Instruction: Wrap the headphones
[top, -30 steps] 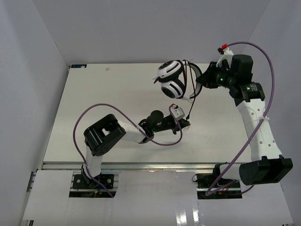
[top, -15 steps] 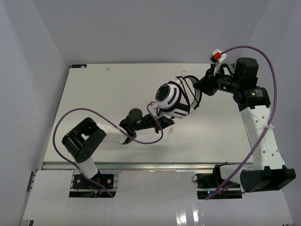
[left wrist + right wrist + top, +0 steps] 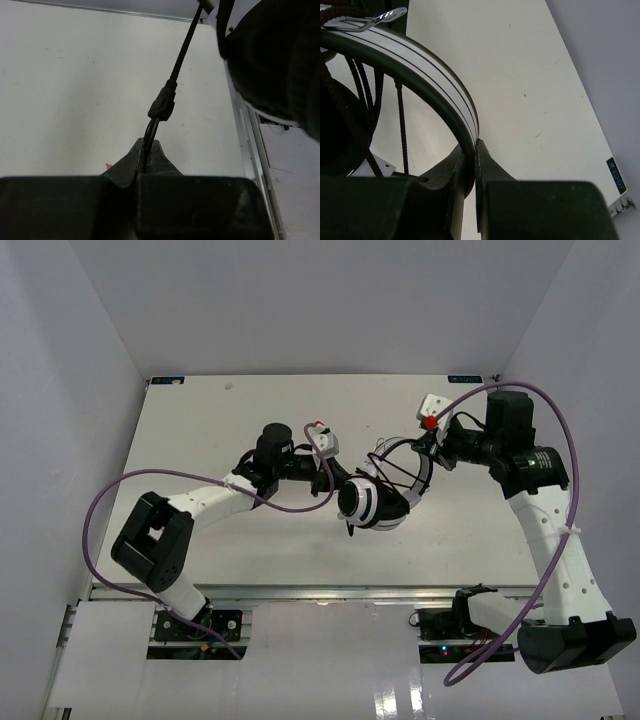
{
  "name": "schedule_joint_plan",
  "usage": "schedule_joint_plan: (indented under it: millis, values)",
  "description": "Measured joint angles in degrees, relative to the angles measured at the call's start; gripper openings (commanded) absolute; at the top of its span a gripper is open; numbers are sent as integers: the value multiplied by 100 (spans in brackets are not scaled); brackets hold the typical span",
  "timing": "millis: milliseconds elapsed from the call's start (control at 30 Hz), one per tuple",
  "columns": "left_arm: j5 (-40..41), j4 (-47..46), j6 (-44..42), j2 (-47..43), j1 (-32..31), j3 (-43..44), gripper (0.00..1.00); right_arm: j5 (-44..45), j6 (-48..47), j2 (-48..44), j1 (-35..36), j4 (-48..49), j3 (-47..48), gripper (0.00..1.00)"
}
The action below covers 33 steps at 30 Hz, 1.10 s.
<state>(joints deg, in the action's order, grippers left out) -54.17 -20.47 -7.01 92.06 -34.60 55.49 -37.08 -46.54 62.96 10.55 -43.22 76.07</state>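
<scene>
The white headphones [image 3: 375,502] with black pads hang above the table's middle, their headband [image 3: 424,472] arching up to the right. My right gripper [image 3: 430,446] is shut on the headband [image 3: 427,65], as the right wrist view shows. Black cable strands [image 3: 400,120] cross under the band. My left gripper [image 3: 332,466] is just left of the cups and is shut on the thin black cable [image 3: 165,102], which runs up from its jaws toward the ear cup [image 3: 280,55]. A frayed red wire tip [image 3: 107,165] shows beside the left fingers.
The white table [image 3: 200,440] ends at a metal rail [image 3: 300,590] at the front. Grey walls stand on the left, back and right. Purple robot cables [image 3: 290,505] loop beside both arms.
My left arm swung up and back to the left of the headphones, pulling the cable. My right gripper carried the headphones toward the front, the cups now lower and nearer the middle.
</scene>
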Motion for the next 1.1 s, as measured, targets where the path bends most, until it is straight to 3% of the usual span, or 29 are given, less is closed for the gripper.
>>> schedule_joint_plan:
  millis: [233,567,833,1100]
  values:
    - [-872,2441,-453,721,118,1282,15,388,-955,-184,246,490,-698,8]
    - [-1311,4597,-432,2066,321,2426,17,2363,-1702,-102,1407,1301,-1969,8]
    - [-1253,5428,-169,2621,571,3193,16,2967,-1008,924,1539,1987,-2045,8]
    - [-1094,5674,341,3312,895,3721,22,3140,236,2731,1524,2178,-1203,8]
